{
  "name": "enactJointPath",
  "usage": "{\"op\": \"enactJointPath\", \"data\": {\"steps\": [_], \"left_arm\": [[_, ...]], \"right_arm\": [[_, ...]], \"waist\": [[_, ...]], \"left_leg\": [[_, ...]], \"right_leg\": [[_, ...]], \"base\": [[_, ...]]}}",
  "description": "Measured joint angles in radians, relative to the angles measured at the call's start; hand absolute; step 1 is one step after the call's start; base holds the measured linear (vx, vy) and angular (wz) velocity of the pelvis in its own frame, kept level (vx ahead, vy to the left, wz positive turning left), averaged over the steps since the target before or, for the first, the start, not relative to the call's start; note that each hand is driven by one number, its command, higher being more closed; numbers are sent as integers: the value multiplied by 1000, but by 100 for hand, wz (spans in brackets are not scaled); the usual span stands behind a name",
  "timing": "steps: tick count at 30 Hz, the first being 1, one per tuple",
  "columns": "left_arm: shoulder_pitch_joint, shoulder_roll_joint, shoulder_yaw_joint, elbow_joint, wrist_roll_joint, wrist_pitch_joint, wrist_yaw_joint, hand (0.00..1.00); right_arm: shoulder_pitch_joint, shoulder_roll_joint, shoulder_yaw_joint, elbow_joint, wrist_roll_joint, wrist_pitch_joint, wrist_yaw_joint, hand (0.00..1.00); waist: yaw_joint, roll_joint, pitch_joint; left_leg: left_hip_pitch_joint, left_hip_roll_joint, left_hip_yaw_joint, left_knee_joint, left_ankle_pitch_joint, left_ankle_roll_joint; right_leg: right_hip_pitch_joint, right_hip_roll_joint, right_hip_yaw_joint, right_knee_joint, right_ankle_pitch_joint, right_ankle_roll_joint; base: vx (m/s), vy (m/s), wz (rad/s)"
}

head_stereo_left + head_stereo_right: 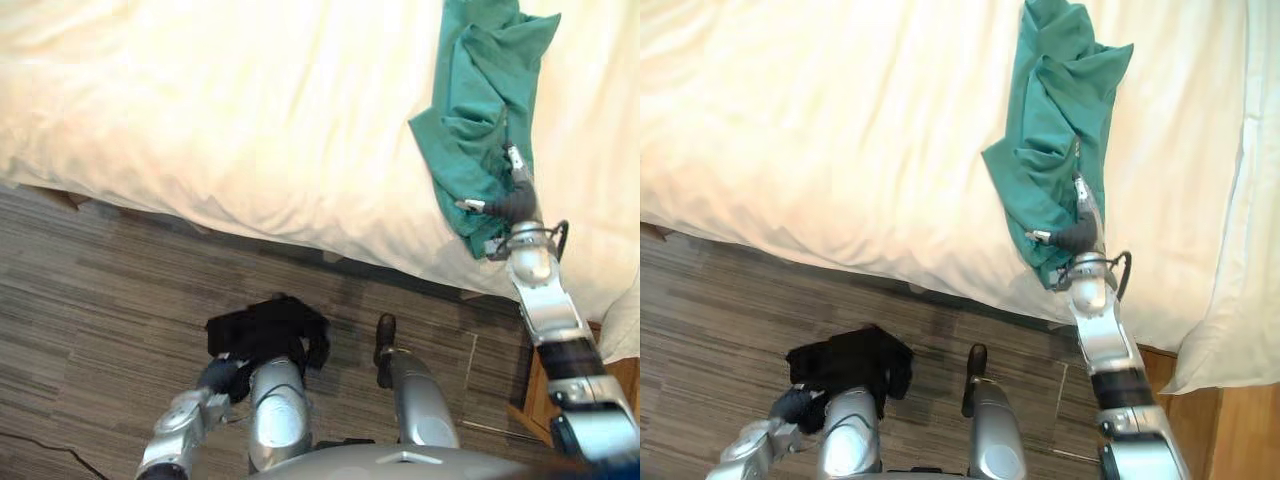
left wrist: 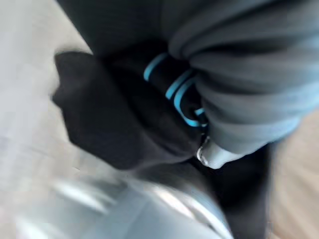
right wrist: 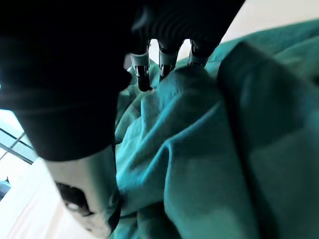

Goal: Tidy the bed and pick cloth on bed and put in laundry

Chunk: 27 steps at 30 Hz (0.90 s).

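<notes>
A crumpled green cloth (image 1: 480, 90) lies on the white bed (image 1: 250, 120), reaching down to its near edge. My right hand (image 1: 512, 195) is moving over the lower part of the green cloth (image 3: 224, 149); its fingers (image 3: 144, 74) are straight, and the thumb sticks out to the side. My left hand (image 1: 222, 378) hangs low over the floor, shut on a bunched black cloth (image 1: 270, 330). The black cloth (image 2: 109, 114) has thin blue stripes and covers most of that hand.
The bed's sheet drapes over the near edge above a grey plank floor (image 1: 100, 300). A white pillow (image 1: 1240, 300) hangs off the bed's right end. Wooden flooring or furniture (image 1: 1230, 430) shows beneath it at the lower right.
</notes>
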Motion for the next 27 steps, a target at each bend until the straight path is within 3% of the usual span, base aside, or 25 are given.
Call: {"op": "enactJointPath", "data": {"steps": [3, 4, 8, 9, 12, 18, 22, 24, 25, 27], "left_arm": [[-26, 2, 42, 30, 6, -25, 20, 100], [-37, 2, 63, 32, 6, -30, 20, 100], [-64, -1, 98, 35, 6, -71, 19, 100], [-81, -7, 108, 44, 5, -104, 16, 100], [-84, -19, 119, 46, 4, -141, 11, 100], [-83, -51, 148, 69, 21, -241, 11, 100], [-82, -80, 133, 9, 58, -249, 10, 100], [-82, -104, 102, -38, 88, -217, 14, 100], [-83, -123, 81, -58, 104, -191, 32, 100], [-82, -166, 48, -51, 147, -156, 78, 100]], "right_arm": [[-75, -39, -2, 34, 48, 41, 2, 0], [-102, -52, -6, 33, 52, 53, 3, 100], [-162, -93, -28, 31, 96, 61, 31, 100], [-194, -111, -65, 37, 102, 60, 68, 100], [-217, -153, -90, 45, 133, 54, 96, 100], [-206, -146, -156, 116, 238, -25, 156, 100], [-12, -17, -188, 105, 293, -118, 166, 100], [78, 62, -204, 90, 371, -172, 143, 100], [140, 125, -209, 84, 465, -209, 131, 100], [253, 234, -209, 100, 580, -274, 130, 100]], "waist": [[14, 3, 4], [15, 8, 13], [-9, 23, 32], [-13, 37, 48], [-15, 60, 63], [-12, 62, 65], [-9, 56, 63], [-11, 53, 61], [-11, 45, 52], [-14, 27, 4]], "left_leg": [[-48, 1, -1, 1, 8, 3], [-68, 1, -2, 3, 11, 5], [-122, -3, -1, 3, 24, 14], [-127, -9, 4, -7, 32, 16], [-126, -16, 9, -26, 43, 18], [-77, -24, 32, -75, 71, 12], [49, -24, 46, -84, 46, -4], [103, -19, 61, -84, 31, -11], [140, -14, 80, -85, 20, -17], [181, -6, 111, -86, 2, -25]], "right_leg": [[-51, 0, -7, 6, 7, -3], [-70, 0, -8, 8, 10, -3], [-134, -7, -9, 30, 14, -3], [-155, -17, -9, 45, 14, -2], [-165, -21, -9, 51, 13, -2], [-161, -27, -7, 83, -8, -9], [-45, -29, -9, 84, -35, -14], [7, -25, -4, 67, -37, -14], [39, -21, 9, 54, -37, -14], [75, -13, 25, 24, -36, -13]], "base": [[-10, 0, 3], [0, 0, 0], [-25, 15, 3], [0, 0, 0], [-17, 9, 1], [38, -22, -1], [92, -28, -9], [84, -16, -26], [92, -5, -44], [87, -2, -45]]}}
